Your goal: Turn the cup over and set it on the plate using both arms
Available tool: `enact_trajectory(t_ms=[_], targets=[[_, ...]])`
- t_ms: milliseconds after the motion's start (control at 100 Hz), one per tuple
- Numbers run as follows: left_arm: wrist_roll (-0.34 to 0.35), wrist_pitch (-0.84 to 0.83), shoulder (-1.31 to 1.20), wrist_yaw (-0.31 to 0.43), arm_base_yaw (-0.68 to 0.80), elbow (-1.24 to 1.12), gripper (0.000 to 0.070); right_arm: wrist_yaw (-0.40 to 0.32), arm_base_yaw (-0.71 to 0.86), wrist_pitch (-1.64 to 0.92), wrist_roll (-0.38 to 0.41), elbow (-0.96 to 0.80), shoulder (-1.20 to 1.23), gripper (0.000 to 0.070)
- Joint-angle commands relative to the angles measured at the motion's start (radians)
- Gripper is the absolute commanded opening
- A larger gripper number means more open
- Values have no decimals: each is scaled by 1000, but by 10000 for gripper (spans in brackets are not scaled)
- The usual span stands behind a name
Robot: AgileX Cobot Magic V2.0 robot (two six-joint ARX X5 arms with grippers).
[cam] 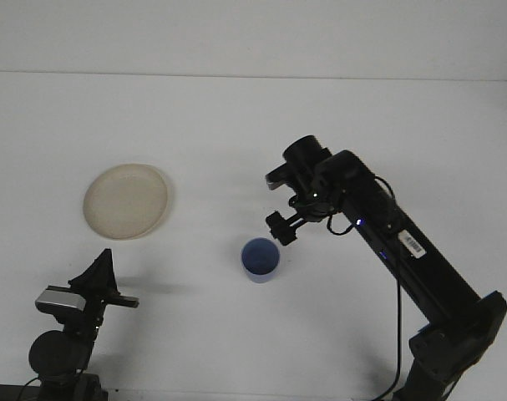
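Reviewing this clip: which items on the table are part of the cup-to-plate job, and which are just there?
Belonging to the job:
- blue cup, standing mouth up, free of both grippers
- cream plate, with nothing on it
- right gripper, beside the cup
- left gripper, low near the front edge

Just there:
- white table; no stray items visible

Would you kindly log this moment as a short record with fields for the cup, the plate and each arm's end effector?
cup: small blue plastic cup, upright, mouth up, standing free on the white table
plate: round cream plate, empty, left of the cup
right end effector: raised beside the cup, up and to its right, holding nothing
left end effector: low at the near left, away from both
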Motion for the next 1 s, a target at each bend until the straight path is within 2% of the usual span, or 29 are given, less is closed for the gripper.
enact_trajectory(t_ms=[0,350,540,650,820,990], targets=[[0,10,-2,0,1,-20,12,-32,-36,-28,-20,23,-20,603],[0,10,-2,0,1,-20,12,-39,-293,-26,-20,6,-161,602],[0,10,-2,0,1,-20,12,-27,-391,32,-4,-81,-262,602],[0,10,-2,0,1,-20,12,-5,-419,97,29,-167,-348,602],[0,10,-2,0,1,-20,12,82,-423,208,63,-332,-500,602],[0,10,-2,0,1,-20,12,89,-423,364,63,-537,-666,602]])
